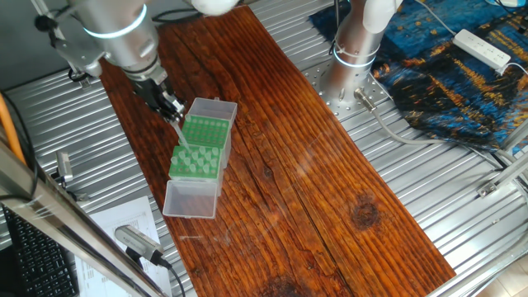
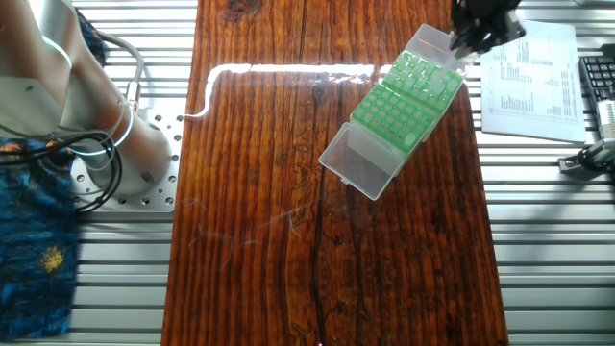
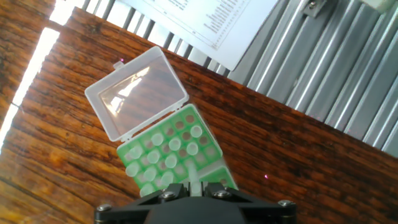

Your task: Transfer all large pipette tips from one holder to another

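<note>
Gripper [image 1: 175, 111] hung over the far end of the green rack [image 1: 200, 147] on the wooden board [image 1: 297, 157], fingers pinched narrow on a single pale tip [image 1: 182, 134] that angled down toward the rack top. In the hand view the same tip [image 3: 194, 176] showed clamped between the black fingers [image 3: 169, 190], pointing at the rack [image 3: 171, 155]. Rest of the tips [image 3: 163, 158] stood upright in rows in the rack section next to the open clear lid [image 3: 137, 93]; several holes there were bare. In the other fixed view the gripper [image 2: 468, 40] sat at the rack's [image 2: 402, 108] end near the printed sheet [image 2: 533, 82], with tips [image 2: 423, 75] clustered in the section under it and plain holes in the other. Clear lids [image 1: 191, 200] flipped open at both rack ends. Whether the held tip touched the rack could not be told. Second robot base [image 1: 351, 62] stood off the board on the metal table [image 1: 429, 190].
</note>
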Motion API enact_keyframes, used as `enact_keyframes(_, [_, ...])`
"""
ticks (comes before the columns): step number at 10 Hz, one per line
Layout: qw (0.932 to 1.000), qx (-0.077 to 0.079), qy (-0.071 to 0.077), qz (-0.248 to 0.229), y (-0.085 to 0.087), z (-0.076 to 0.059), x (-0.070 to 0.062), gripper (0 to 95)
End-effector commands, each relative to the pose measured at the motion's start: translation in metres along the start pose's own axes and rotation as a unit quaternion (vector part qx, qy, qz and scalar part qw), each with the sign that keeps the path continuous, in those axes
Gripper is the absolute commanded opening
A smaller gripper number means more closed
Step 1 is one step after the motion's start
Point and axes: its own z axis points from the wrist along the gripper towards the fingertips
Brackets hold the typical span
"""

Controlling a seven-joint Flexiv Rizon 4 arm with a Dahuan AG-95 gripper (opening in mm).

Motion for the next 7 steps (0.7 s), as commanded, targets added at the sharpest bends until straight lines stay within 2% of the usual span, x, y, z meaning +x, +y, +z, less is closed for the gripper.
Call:
enact_keyframes(1, [1.0, -0.002, 0.001, -0.001, 0.0, -0.007, -0.002, 0.0])
enact_keyframes(5, [1.0, -0.001, 0.002, -0.007, -0.004, -0.021, -0.003, 0.0])
enact_keyframes(7, [0.9999, 0.001, 0.007, -0.01, -0.008, -0.028, 0.005, 0.0])
